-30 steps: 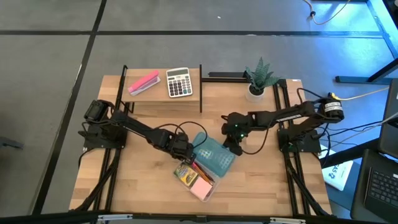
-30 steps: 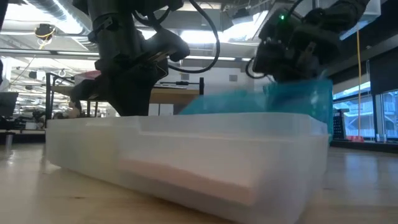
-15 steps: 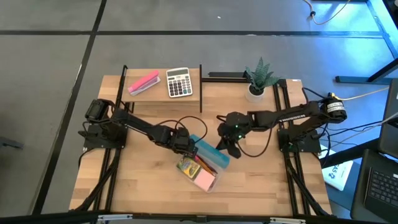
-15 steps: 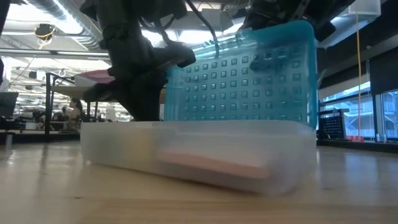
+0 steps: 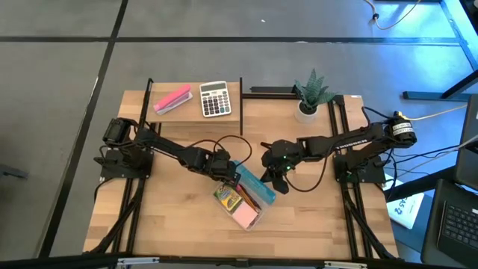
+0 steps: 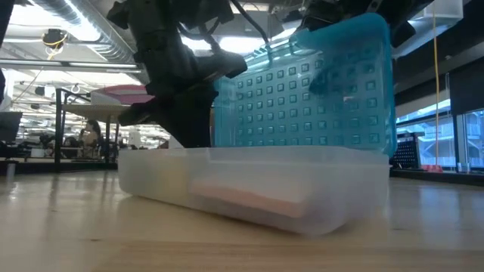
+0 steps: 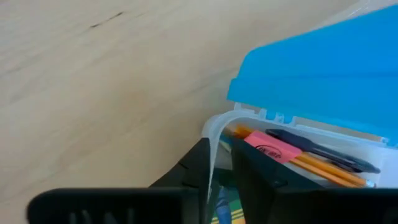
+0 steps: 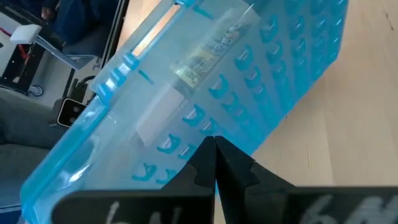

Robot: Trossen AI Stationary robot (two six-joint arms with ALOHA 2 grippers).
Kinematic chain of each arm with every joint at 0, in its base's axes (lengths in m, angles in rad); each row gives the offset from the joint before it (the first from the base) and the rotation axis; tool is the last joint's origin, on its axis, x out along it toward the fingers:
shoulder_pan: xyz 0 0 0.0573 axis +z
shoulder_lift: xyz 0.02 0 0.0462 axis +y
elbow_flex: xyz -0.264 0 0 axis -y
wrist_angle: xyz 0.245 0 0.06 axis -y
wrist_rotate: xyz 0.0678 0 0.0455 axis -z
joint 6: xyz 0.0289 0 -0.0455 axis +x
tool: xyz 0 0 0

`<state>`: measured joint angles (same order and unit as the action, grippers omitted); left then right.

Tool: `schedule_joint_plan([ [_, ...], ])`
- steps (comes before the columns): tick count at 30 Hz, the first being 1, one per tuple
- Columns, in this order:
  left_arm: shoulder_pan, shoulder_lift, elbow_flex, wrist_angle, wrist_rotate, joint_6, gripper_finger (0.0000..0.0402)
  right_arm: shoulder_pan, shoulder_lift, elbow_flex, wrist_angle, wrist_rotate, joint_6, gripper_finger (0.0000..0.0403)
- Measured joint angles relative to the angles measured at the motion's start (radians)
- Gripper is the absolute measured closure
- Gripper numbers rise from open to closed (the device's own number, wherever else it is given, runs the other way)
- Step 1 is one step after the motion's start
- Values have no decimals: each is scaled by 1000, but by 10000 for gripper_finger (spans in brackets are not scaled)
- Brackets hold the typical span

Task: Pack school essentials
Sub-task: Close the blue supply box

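On the raised shelf at the table's far left: a long pink block (image 5: 172,99) and a grey-white calculator (image 5: 215,99), side by side, well apart from the work; on the table's (image 5: 172,224) far right side, a small potted plant (image 5: 312,93).

Near the table's middle: a clear plastic box (image 5: 240,203) lying aslant, its blue lid (image 5: 256,187) raised on edge along the side facing the right arm; in the low view, seen as a frosted tray (image 6: 249,185) with the lid (image 6: 310,91) standing upright behind it, patterned with small squares.

Inside the box: a yellow-green crayon box (image 5: 225,199) at the end nearest the left arm; a square pink notepad (image 5: 243,217) at the other end, showing as a pale pink slab through the wall in the low view (image 6: 253,200); orange pencils (image 7: 323,169) running along under the lid; a small pink-red eraser (image 7: 271,148) lying on them; a dark handle-like piece (image 7: 323,154) over the pencils, too blurred to name.

Left gripper (image 5: 226,176) at the box's near corner by the hinge; fingers (image 7: 202,165) close together, slightly open astride the clear box's rim, not gripping it.

Right gripper (image 5: 270,173) just beside the lid's outer face; fingers (image 8: 214,158) closed tip to tip, pressed against the blue plastic, holding nothing between them.
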<state>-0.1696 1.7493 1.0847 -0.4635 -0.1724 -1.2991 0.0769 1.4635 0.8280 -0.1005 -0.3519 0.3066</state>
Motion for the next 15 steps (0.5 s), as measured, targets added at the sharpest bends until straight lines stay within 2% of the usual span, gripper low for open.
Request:
schedule_joint_plan([
  [6,0,0,0,-4,3,0,309,0,0,0,0,0,-17,396],
  [15,-1,-33,0,-116,86,26,304,0,0,0,0,1,-23,396],
])
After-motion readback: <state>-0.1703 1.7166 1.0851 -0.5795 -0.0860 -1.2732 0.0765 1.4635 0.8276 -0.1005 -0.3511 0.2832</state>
